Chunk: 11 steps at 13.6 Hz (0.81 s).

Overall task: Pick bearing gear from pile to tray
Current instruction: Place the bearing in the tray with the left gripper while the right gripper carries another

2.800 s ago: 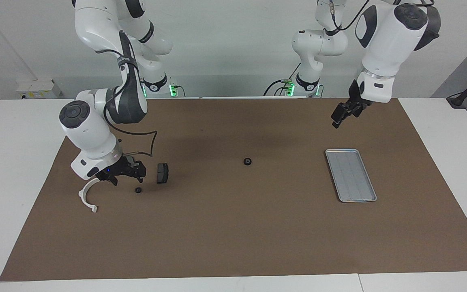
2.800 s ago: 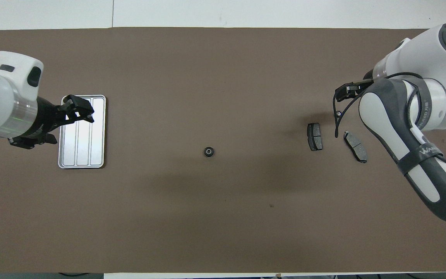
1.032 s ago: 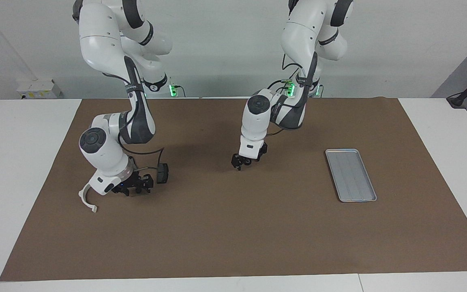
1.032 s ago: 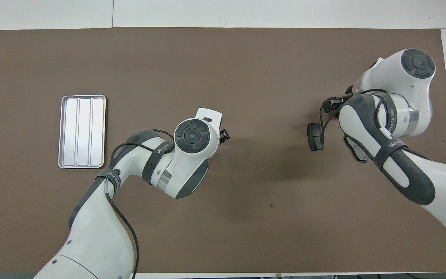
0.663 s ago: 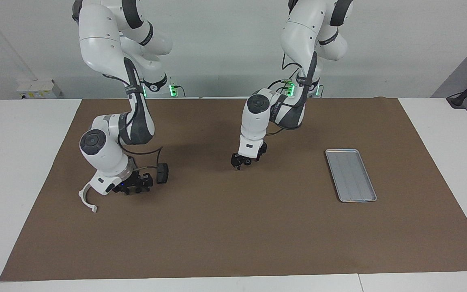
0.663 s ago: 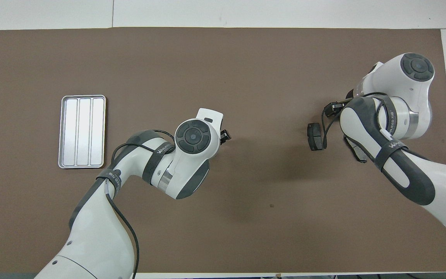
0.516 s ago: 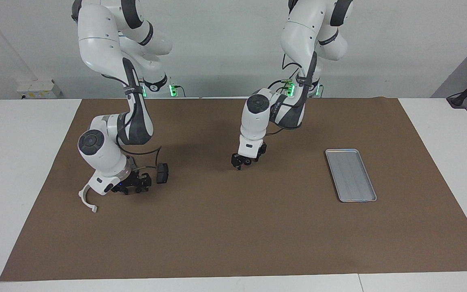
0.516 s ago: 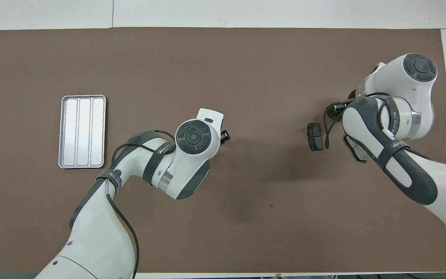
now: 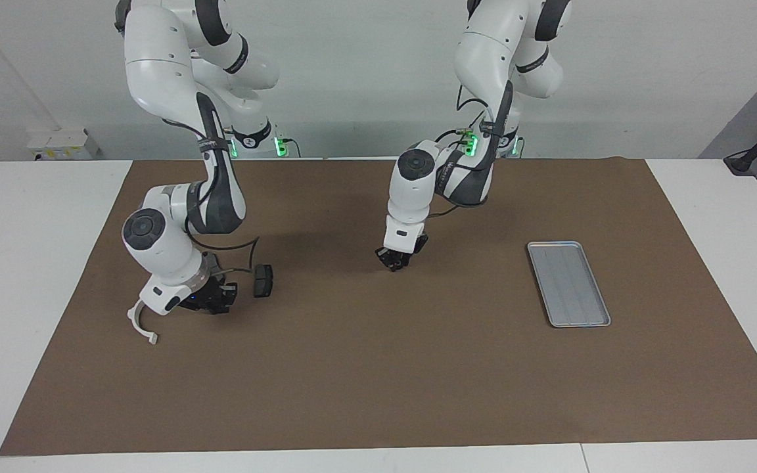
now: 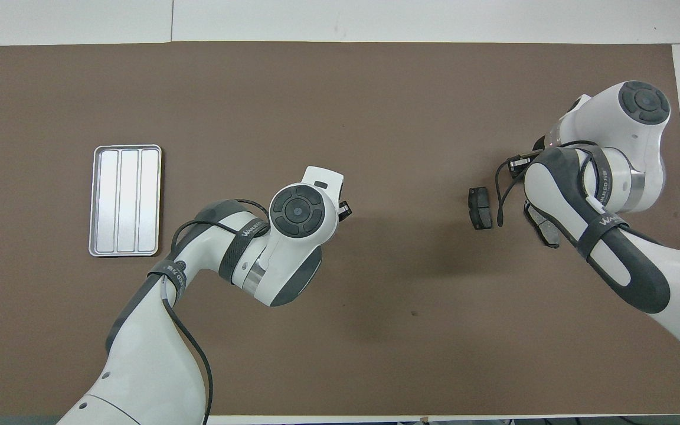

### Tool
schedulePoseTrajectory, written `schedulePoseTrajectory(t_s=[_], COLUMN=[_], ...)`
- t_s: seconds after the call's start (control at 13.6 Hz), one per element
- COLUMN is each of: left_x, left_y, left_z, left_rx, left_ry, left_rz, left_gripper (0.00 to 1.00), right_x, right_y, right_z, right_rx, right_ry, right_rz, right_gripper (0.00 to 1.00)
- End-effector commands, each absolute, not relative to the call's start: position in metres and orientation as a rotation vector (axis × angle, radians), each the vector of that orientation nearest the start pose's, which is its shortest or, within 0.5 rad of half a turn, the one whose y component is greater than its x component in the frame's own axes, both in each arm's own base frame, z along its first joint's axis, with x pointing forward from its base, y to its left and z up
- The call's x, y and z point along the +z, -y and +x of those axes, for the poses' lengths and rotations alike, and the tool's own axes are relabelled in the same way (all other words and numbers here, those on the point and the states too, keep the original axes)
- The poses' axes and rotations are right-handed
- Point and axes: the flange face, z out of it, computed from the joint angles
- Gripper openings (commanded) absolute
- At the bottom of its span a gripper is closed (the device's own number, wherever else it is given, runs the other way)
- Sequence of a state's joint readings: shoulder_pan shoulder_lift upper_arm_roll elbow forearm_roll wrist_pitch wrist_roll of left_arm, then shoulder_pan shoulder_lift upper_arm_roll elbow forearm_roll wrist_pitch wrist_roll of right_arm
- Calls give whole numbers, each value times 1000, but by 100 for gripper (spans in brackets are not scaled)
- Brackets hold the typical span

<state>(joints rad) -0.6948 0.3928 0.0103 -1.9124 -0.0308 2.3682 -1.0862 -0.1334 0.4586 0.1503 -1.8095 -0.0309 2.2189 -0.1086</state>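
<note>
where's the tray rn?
The tray lies flat on the brown mat toward the left arm's end of the table, with nothing in it and apart from both arms.

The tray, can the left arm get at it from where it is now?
Probably yes. The tray lies bare at the left arm's end of the mat, with nothing on it. The left pincer is low at mid-table, and open mat lies between them. The right pincer is down among the pile.

Both arms are bent low over the worktop (image 9: 378, 368); the right end effector (image 9: 215, 301) is closed, the left end effector (image 9: 395, 261) is pointed downward.
</note>
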Motion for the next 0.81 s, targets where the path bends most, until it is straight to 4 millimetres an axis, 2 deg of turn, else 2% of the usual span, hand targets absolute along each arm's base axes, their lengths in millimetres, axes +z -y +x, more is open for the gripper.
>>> schedulePoseTrajectory(t_s=[0.0, 0.07, 0.15, 0.22, 0.29, 0.37, 0.44, 0.59, 0.66, 0.74], left_x=[307, 314, 322, 348, 371, 389, 399, 398, 397, 392], left_y=[390, 387, 367, 345, 316, 284, 260, 202, 172, 147], left_z=[494, 501, 515, 525, 535, 546, 553, 574, 580, 582], left_rx=[-23, -13, -7, -25, -32, -23, -15, 9, 28, 32], left_ry=[712, 720, 760, 787, 775, 780, 769, 718, 670, 630], left_rz=[-3101, -3088, -3066, -3076, -3085, -3080, -3078, -3077, -3081, -3089], left_gripper=[0, 0, 0, 0, 0, 0, 0, 0, 0, 0], right_x=[291, 293, 299, 310, 328, 356, 385, 444, 459, 465], right_y=[-7, -6, -12, -17, -26, -38, -56, -108, -142, -176], right_z=[639, 641, 644, 648, 655, 661, 666, 673, 668, 661], right_rx=[67, 60, 53, 58, 47, 6, -42, -73, -72, -77], right_ry=[236, 240, 253, 263, 261, 247, 236, 175, 100, 27], right_rz=[-3096, -3098, -3098, -3098, -3100, -3102, -3094, -3087, -3085, -3083], right_gripper=[4, 0, 0, 0, 0, 0, 0, 0, 0, 0])
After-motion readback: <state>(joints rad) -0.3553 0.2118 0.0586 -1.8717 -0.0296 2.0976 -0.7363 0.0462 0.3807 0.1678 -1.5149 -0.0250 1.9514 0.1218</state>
